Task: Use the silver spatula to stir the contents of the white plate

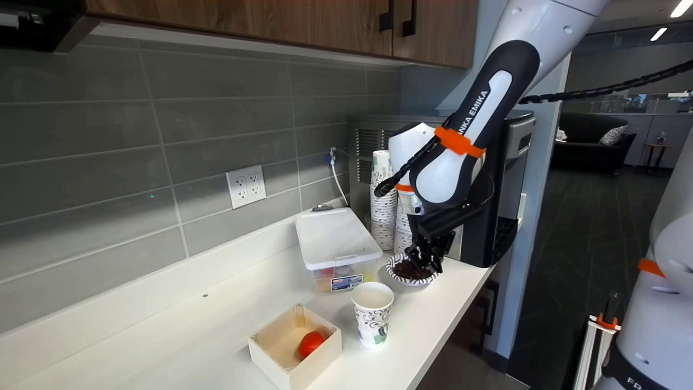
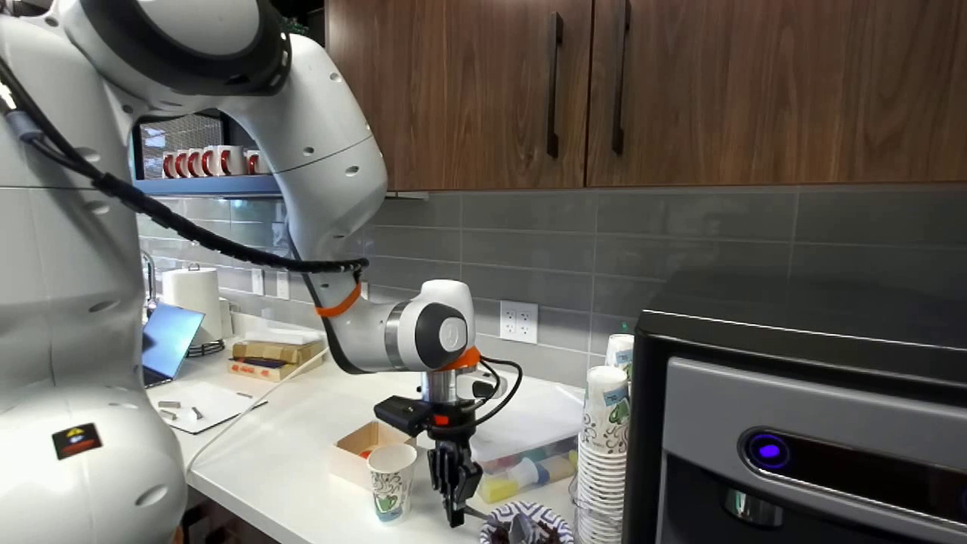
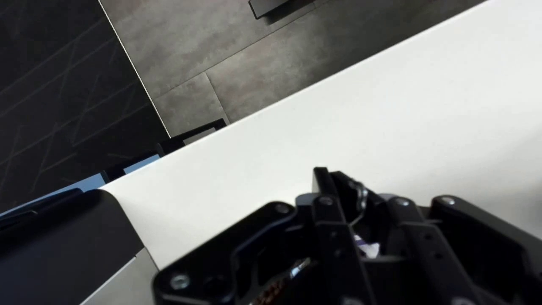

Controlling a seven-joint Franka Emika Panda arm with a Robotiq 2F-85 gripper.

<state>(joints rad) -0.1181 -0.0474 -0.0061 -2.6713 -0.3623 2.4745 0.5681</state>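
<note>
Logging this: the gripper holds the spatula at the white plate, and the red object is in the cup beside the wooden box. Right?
No: the red object lies in the wooden box, not the cup beside it, as an exterior view shows. The gripper does hold the silver spatula at the white plate.

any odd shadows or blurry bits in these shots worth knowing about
In an exterior view, soft dark and light patches cross the grey rectangular wall tiles; in an exterior view, the thin silvery metal spatula lacks crisp edges; in the wrist view, the smooth white countertop is nearly featureless, shading grey at right, while shadowed parts of the black articulated gripper are hard to read.
</note>
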